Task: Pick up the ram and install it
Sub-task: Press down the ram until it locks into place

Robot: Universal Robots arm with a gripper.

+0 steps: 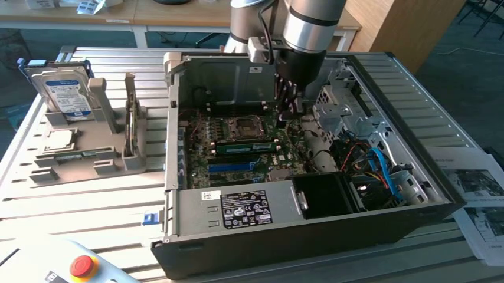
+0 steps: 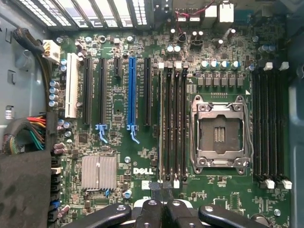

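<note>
Gripper (image 1: 285, 112) is down inside the open PC case (image 1: 315, 242), hanging off the arm over the motherboard (image 2: 118, 109). In the wrist view the black fingers (image 2: 152, 211) are pressed together w/ no gap. They sit at one end of the dark memory slots (image 2: 173, 123), lined up approx. w/ the slot furthest from the CPU socket (image 2: 219, 133).

The ram (image 1: 240, 147) shows in the exterior view as a long green stick lying along the memory slots, just beside the CPU socket and inside the case. The gripper tips are near its end on the exterior view's right. Can't tell if they touch it, but they don't pinch it.

The case sits on a slatted worktop (image 1: 79, 200). To the exterior view's left, well apart from the case, is a grey stand (image 1: 102, 159). It has a blue-labelled hard drive (image 1: 67, 94) standing upright in it and a small square silver chip (image 1: 61, 140) lying flat in front of the drive.

Also on the board: a blue expansion slot (image 2: 131, 90) and a ribbed silver heatsink (image 2: 99, 172). A red button (image 1: 82, 265) is at the near corner, and papers (image 1: 480, 183) lie at the exterior view's right.
</note>
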